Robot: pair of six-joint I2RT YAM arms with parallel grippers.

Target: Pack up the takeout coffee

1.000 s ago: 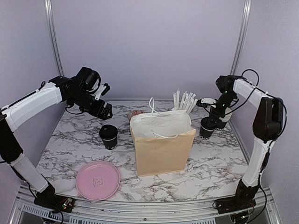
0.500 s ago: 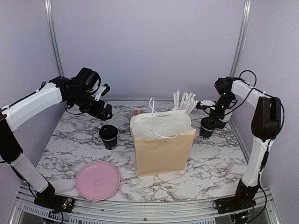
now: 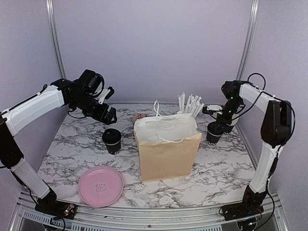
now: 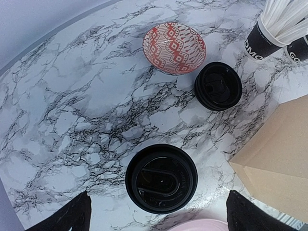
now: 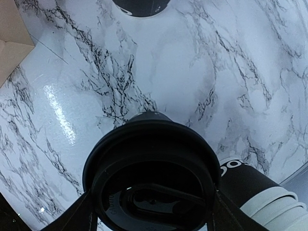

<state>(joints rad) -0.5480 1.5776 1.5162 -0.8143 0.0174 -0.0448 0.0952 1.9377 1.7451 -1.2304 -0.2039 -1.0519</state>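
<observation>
Tabletop: white marble, dark veins.
Walls: lilac, behind and beside tabletop.
Posts: two metal, at tabletop's rear corners.
Frame: metal, tabletop's near edge.

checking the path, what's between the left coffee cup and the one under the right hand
The paper bag stands between the left cup and the right cup under the right hand; the top view shows it.

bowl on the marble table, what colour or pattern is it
The bowl has a red-and-white geometric diamond pattern, seen best in the left wrist view.
</observation>
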